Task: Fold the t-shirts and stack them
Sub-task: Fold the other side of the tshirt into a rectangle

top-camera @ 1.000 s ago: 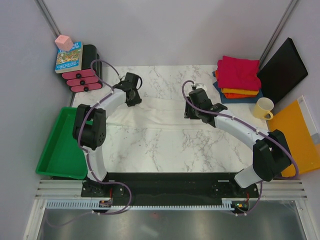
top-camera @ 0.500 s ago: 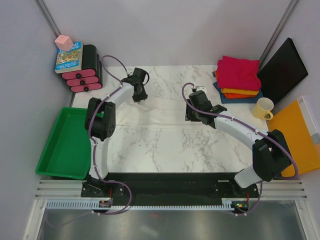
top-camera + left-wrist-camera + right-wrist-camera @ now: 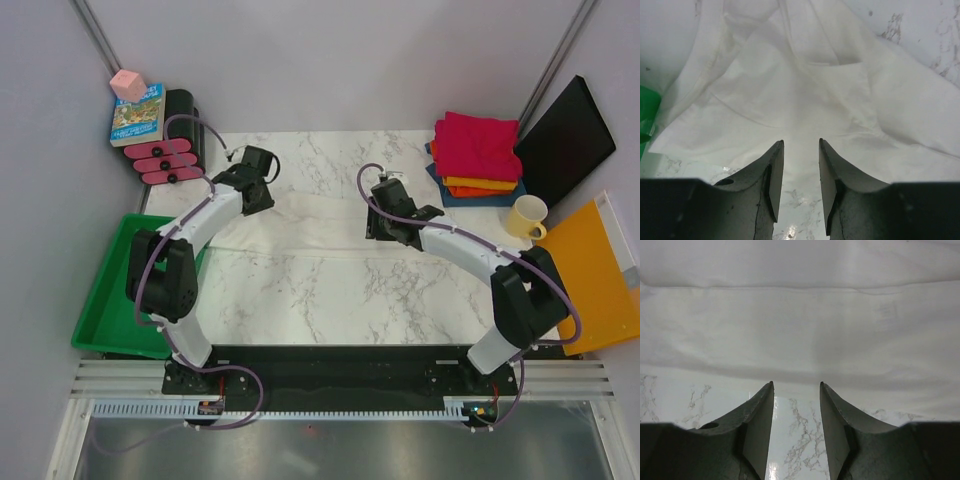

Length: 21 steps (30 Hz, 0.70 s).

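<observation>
L gripper (image 3: 801,142), R gripper (image 3: 796,384) part-open, empty, tips at off-white shirt (image 3: 320,215) near edge.

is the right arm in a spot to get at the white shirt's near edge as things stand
Probably yes. The right end effector hangs open just short of the off-white shirt, whose near edge lies flat on the marble table; nothing stands between them.

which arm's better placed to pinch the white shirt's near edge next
Left, likely: the left gripper, jaws open, straddles the hem of the white shirt; the right gripper only reaches its edge, table between its fingers.
</observation>
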Each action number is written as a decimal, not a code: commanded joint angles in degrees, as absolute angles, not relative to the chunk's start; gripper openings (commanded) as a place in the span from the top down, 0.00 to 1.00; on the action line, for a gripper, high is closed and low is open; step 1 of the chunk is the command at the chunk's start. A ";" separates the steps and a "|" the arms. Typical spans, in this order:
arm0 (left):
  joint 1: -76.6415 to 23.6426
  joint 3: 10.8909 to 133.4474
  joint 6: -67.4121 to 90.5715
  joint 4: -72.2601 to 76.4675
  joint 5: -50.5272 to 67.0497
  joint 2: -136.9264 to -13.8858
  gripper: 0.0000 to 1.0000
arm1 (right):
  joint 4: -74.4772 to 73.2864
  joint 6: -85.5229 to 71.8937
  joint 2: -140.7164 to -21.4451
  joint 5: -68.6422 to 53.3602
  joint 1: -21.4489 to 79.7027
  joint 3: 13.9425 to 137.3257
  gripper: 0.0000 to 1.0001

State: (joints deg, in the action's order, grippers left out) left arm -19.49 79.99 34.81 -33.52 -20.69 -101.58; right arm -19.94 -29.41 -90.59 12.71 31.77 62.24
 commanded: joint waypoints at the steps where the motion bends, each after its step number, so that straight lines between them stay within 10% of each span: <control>1: -17.85 74.63 36.91 -33.22 -21.36 -102.21 0.59 | -17.05 -31.38 -95.88 9.41 32.17 68.28 0.52; 13: -10.73 64.78 41.75 -33.13 -17.58 -102.22 0.62 | -17.05 -30.94 -116.09 -1.39 33.40 95.43 0.48; 21: -9.67 62.41 43.24 -33.31 -13.98 -104.33 0.64 | -17.49 -31.46 -130.41 -10.37 38.14 113.09 0.64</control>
State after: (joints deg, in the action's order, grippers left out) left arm -9.82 64.42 40.25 -33.71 -16.01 -102.85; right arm -17.45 -30.81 -125.25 -3.99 35.05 106.02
